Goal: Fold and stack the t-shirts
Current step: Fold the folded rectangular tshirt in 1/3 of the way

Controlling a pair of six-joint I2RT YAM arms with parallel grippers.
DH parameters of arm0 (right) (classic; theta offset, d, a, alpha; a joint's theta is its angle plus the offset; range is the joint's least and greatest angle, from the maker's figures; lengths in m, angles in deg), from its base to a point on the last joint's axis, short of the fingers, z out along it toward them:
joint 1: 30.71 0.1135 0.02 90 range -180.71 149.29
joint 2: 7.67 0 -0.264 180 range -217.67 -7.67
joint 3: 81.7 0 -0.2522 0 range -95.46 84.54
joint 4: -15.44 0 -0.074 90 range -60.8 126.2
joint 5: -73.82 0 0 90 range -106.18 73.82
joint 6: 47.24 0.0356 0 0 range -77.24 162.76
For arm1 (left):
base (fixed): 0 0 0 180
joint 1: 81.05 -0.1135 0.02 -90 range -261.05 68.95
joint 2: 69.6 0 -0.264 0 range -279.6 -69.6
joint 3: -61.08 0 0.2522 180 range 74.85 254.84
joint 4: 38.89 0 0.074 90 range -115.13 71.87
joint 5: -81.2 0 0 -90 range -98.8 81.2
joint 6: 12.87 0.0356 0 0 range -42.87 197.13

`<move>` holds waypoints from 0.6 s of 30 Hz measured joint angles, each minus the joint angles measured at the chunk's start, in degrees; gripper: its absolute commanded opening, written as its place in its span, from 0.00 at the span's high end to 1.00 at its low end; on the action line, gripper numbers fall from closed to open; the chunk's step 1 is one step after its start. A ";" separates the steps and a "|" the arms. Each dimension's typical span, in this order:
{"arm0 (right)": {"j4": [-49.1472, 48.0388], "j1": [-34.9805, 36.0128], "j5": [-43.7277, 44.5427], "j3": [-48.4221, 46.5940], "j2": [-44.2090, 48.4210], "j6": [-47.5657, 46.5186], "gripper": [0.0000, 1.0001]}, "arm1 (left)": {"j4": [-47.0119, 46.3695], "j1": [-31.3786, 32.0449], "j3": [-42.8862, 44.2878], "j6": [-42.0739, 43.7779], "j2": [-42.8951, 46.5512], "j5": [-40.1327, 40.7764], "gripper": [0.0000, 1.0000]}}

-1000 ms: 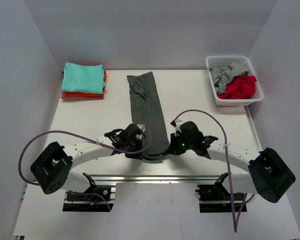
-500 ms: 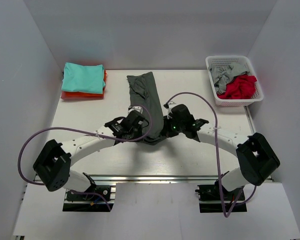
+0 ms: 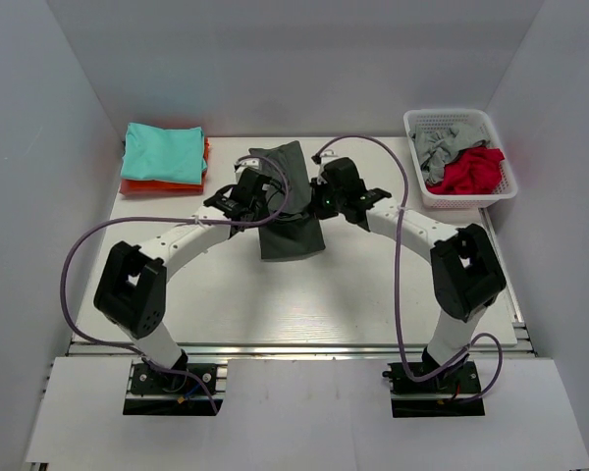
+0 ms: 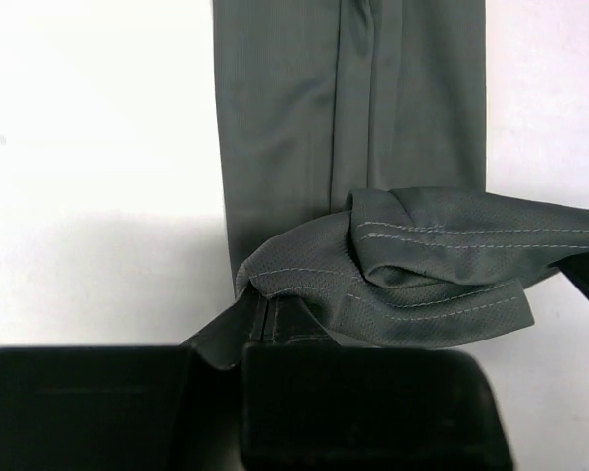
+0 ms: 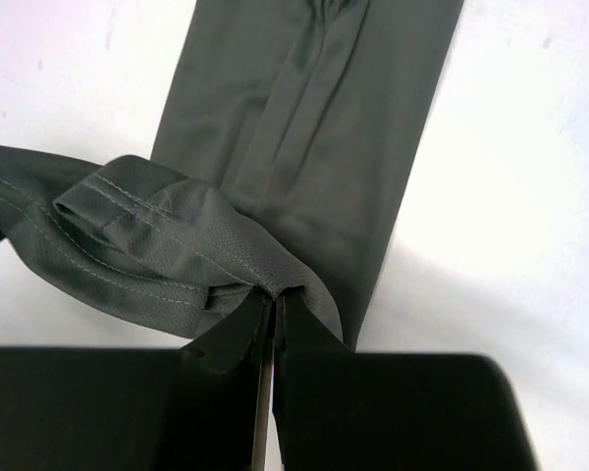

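Double-stitched t-shirt hem [image 4: 442, 235], wrist views only

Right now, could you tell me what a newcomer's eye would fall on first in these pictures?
The dark charcoal grey cloth t-shirt at the centre of the white table, its stitched hem pinched and lifted by the left gripper and the right gripper. Then the folded teal t-shirt stacked on an orange t-shirt at the far left, and the white plastic mesh basket at the far right holding a light grey t-shirt and a red t-shirt.
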 measured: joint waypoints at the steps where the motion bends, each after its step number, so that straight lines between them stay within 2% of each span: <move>1: 0.09 -0.28 -0.02 -1.31 -0.96 -0.28 1.00 | -0.50 -0.61 0.76 0.66 -0.94 -0.26 1.00; 8: 1.18 -2.73 -0.98 -10.58 -9.03 -2.86 1.00 | -2.21 -4.59 8.94 4.15 -10.03 -3.67 1.00; 16: 2.67 -4.92 -4.15 -18.40 -16.92 -4.46 1.00 | -2.23 -8.22 13.75 5.55 -16.55 -7.23 1.00; 17: 2.58 -5.14 -4.70 -19.26 -17.90 -4.61 1.00 | -2.19 -8.55 14.10 5.57 -16.98 -7.50 0.98; 18: 2.43 -5.38 -5.11 -20.04 -18.88 -4.68 1.00 | -2.21 -8.98 14.60 5.57 -17.68 -7.74 0.92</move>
